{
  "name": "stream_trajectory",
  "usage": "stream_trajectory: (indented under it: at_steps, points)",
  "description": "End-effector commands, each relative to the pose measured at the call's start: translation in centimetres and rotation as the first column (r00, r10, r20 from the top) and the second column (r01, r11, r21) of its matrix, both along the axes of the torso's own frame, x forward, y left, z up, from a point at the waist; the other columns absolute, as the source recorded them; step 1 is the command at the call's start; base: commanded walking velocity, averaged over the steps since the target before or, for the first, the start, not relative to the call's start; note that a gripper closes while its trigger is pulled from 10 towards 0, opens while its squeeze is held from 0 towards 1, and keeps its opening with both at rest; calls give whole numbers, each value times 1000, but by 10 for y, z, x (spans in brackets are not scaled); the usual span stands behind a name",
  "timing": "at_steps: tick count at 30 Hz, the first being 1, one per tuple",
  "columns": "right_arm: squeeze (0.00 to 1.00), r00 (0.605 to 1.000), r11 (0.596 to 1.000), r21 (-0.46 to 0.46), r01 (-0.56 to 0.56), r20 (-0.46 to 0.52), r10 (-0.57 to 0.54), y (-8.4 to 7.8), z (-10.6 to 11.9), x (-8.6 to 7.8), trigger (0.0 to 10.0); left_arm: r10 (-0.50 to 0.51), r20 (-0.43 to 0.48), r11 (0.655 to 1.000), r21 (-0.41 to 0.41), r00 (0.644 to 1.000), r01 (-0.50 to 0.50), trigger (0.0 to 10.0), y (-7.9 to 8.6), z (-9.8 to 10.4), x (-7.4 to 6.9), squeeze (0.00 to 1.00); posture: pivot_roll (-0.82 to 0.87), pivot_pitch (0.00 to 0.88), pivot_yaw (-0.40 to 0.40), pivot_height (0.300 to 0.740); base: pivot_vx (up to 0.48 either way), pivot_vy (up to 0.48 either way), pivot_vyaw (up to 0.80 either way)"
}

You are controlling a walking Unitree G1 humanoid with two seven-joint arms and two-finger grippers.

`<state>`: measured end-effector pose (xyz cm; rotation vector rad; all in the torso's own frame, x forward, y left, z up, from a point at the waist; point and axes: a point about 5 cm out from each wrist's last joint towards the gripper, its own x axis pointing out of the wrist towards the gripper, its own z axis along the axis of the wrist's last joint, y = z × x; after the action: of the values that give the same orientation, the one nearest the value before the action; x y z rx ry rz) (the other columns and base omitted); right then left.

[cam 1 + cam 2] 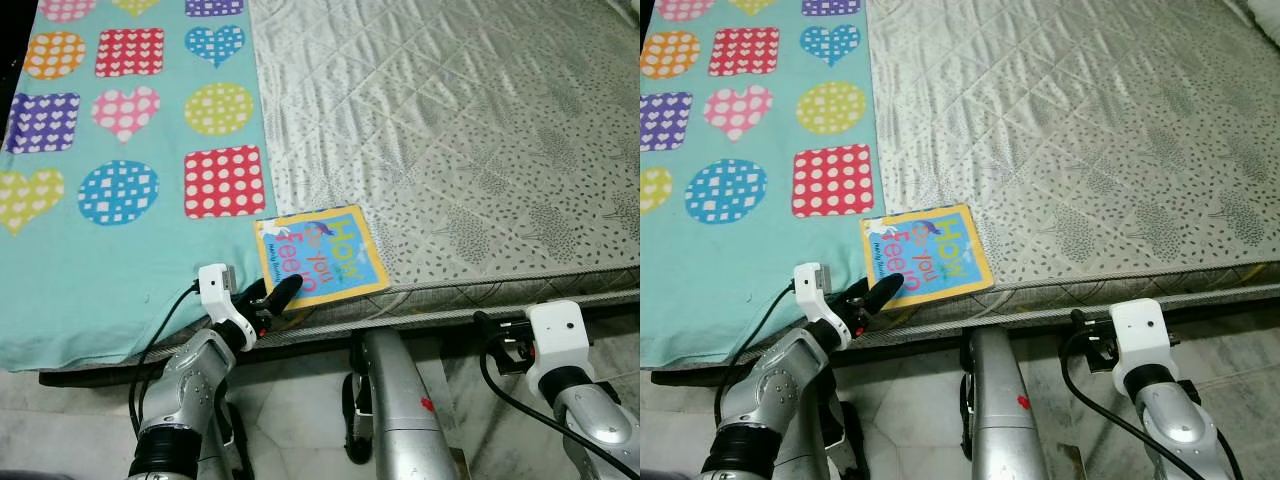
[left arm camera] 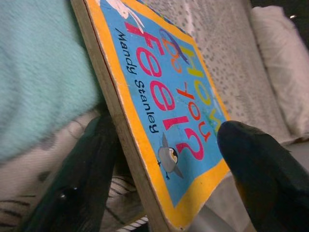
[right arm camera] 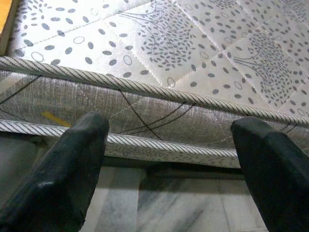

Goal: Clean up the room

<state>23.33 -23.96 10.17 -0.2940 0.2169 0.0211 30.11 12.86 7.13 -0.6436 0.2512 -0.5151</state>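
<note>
Left gripper (image 1: 281, 293): your black fingers straddle the near corner of the book — one finger above the cover, one below its edge, spread much wider than the board is thick; whether they touch it you cannot tell.
Book (image 1: 320, 254): a thick square board book with a glossy blue cover, yellow border and coloured lettering; it lies flat at the mattress edge, its near corner jutting just past the edge into your left gripper.
Left arm: silver, bent at the elbow, reaching up and forward from the floor side, a white wrist block and black cable behind the fingers.
Blanket (image 1: 100, 260): soft teal fleece with dotted hearts, circles and squares, just beyond and to the left of your left gripper; the book's far-left corner overlaps its edge.
Mattress (image 1: 480, 150): quilted cream fabric with grey leaf speckles and rope-like piping along the edge.
Right gripper (image 3: 169, 159): fingers spread wide and empty, held low before the mattress side, well apart from the book.
Wrist views: the left one shows the book's bare board edge and a small bird on the cover; the right one shows the marble floor (image 3: 193, 203) under the bed.
</note>
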Motion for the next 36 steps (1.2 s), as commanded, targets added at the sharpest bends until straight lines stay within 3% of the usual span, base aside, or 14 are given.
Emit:
stream_trajectory:
  at_steps: [1, 9, 10, 11, 12, 21, 27, 36]
  points:
    - [0, 999, 1000, -8, 19, -37, -20, -3, -8, -5, 10000, -9, -27, 1000, -29, 1000, 8, 10000, 2, -10, -6, 0, -307, 336, -42, 563, 0, 0, 0]
    - [0, 999, 1000, -12, 21, -37, -22, -3, -8, -4, 10000, -19, -89, 991, -133, 996, 7, 10000, 4, -22, -10, 0, -310, 338, -43, 563, 0, 0, 0]
    - [0, 999, 1000, -13, 22, -38, -23, -3, -8, -4, 10000, -11, -98, 989, -147, 995, -3, 5882, 5, -23, -10, 0, -310, 338, -43, 563, 0, 0, 0]
    - [0, 999, 1000, -13, 23, -38, -23, -3, -8, -4, 10000, -5, -102, 988, -153, 995, -11, 5882, 5, -24, -9, 0, -310, 338, -43, 563, 0, 0, 0]
    - [0, 999, 1000, -14, 24, -38, -24, -3, -8, -4, 10000, 4, -113, 986, -165, 994, -23, 0, 6, -25, -8, 0, -310, 338, -43, 563, 0, 0, 0]
    - [0, 999, 999, -17, 31, -44, -32, -3, -10, -3, 10000, 15, -161, 960, -275, 987, -59, 0, 11, -30, -5, 0, -304, 339, -38, 563, 0, 0, 0]
    - [0, 998, 999, -13, 36, -43, -37, -2, -10, -4, 10000, -23, -184, 967, -252, 983, -25, 0, 5, -35, -3, 0, -308, 342, -33, 563, 0, 0, 0]
    - [0, 998, 999, -11, 40, -45, -40, -2, -10, -6, 10000, -150, -204, 969, -223, 967, 103, 0, -13, -40, -1, 0, -324, 350, -34, 563, 0, 0, 0]
